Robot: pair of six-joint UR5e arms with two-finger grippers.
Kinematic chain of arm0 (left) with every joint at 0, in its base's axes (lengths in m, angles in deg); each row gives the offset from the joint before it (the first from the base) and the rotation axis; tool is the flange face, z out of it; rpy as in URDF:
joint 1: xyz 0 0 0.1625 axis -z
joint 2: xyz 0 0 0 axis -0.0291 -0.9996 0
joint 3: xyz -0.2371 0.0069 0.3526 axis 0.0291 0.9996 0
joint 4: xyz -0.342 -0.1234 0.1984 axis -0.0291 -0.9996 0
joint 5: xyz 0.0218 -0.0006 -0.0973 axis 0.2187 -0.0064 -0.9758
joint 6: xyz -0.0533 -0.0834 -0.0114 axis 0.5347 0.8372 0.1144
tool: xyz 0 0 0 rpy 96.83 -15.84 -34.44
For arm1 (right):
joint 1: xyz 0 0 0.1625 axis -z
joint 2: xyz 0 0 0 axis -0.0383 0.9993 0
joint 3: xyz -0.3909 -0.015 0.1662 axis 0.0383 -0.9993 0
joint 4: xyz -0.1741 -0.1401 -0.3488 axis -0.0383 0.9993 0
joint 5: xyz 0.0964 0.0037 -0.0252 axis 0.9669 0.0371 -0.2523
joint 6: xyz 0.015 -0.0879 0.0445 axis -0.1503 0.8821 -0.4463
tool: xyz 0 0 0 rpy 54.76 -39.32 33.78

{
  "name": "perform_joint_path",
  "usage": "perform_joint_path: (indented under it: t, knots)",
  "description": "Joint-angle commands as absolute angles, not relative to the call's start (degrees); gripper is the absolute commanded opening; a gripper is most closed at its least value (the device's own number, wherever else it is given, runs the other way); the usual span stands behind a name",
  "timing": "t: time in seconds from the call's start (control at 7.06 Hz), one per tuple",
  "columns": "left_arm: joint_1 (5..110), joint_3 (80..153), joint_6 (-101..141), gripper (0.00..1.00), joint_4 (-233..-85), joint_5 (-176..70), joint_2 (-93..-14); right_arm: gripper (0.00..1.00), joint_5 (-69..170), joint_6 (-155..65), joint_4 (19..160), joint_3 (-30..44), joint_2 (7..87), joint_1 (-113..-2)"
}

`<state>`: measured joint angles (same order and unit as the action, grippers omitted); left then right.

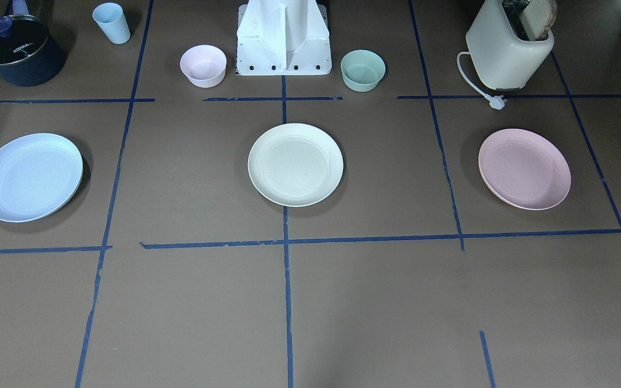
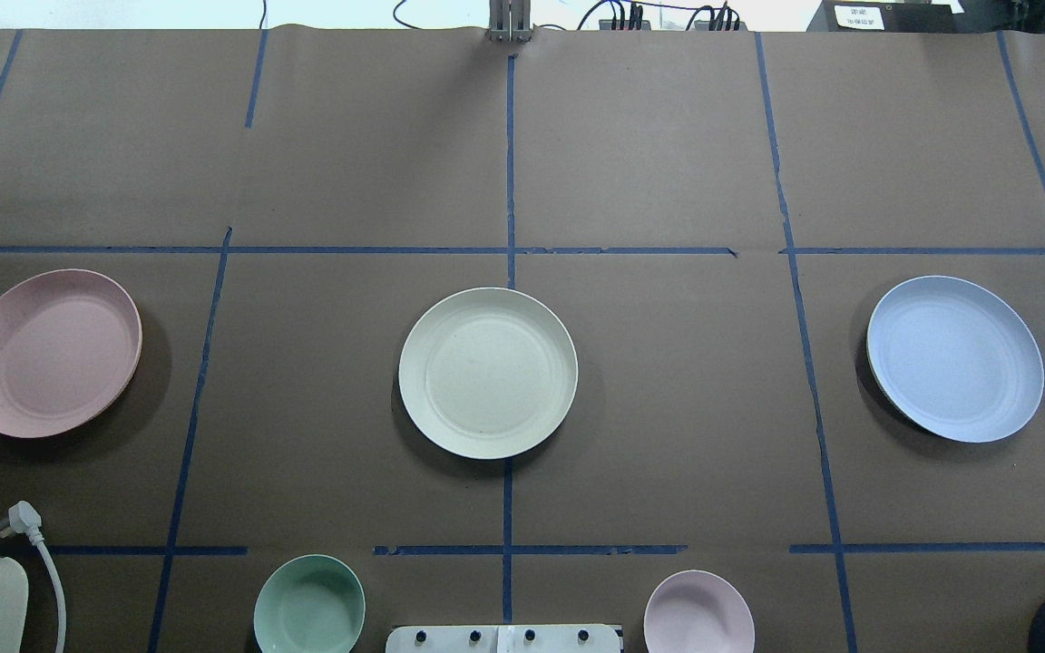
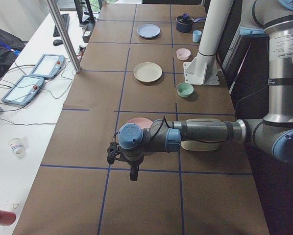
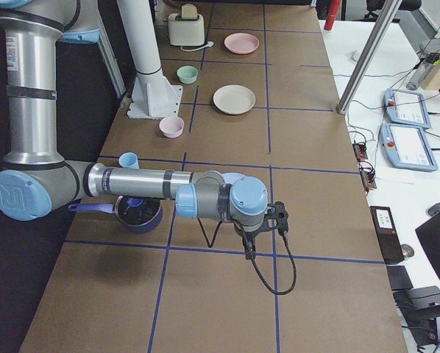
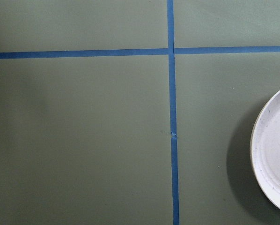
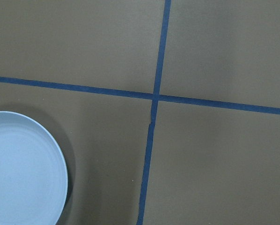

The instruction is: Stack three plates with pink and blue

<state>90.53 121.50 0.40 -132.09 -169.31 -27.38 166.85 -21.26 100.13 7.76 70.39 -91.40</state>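
Three plates, no stack: the cream plate (image 2: 487, 373) sits flat at the middle of the brown surface (image 2: 668, 136), and you can see nothing resting on it. The pink plate (image 2: 50, 352) lies well apart from the cream plate on the robot's left. The blue plate (image 2: 954, 358) lies well apart from it on the robot's right, so that all three form one row. Neither coloured plate touches the cream plate.

The left gripper (image 3: 113, 155) hangs above the surface beyond the pink plate, on the side away from the cream plate. The right gripper (image 4: 279, 219) hangs likewise beyond the blue plate. Both show only in the side views, so you cannot tell whether either pair of jaws is spread or pressed together. All three plates lie on the surface, so neither arm is carrying one. Each wrist camera catches just a part of its own plate at the frame's edge.

By this evidence the task stands at its very start, with no plate lifted and none placed. All of it is left for you, as it looks: one coloured plate onto the cream plate, then the other on top.
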Motion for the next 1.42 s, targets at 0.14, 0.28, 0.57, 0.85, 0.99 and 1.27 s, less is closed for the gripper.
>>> perform_joint_path:
  t: [0.14,0.28,0.57,0.85,0.99,1.27]
  knots:
    - [89.4,124.7,6.3,1.0,-136.1,-169.8,-27.3,1.0,167.0,-23.3,100.0,8.7,70.0,-91.3]
    - [86.6,124.6,10.7,1.0,-143.2,-169.8,-24.6,1.0,167.0,-24.0,99.8,8.7,70.0,-91.3]
    - [78.0,122.0,28.9,1.0,-159.2,-169.3,-23.3,1.0,167.1,-24.0,99.7,8.3,70.2,-91.2]
    - [71.4,115.4,45.1,0.99,-176.9,-167.8,-23.4,1.0,167.1,-24.2,99.6,8.4,70.1,-91.2]
    - [66.1,114.6,52.4,0.99,-181.9,-162.2,-23.4,1.0,167.0,-24.4,99.5,8.6,70.0,-91.2]
    - [59.3,114.4,58.9,0.94,-184.2,-155.6,-23.8,1.0,167.0,-25.3,99.4,8.7,69.8,-91.2]
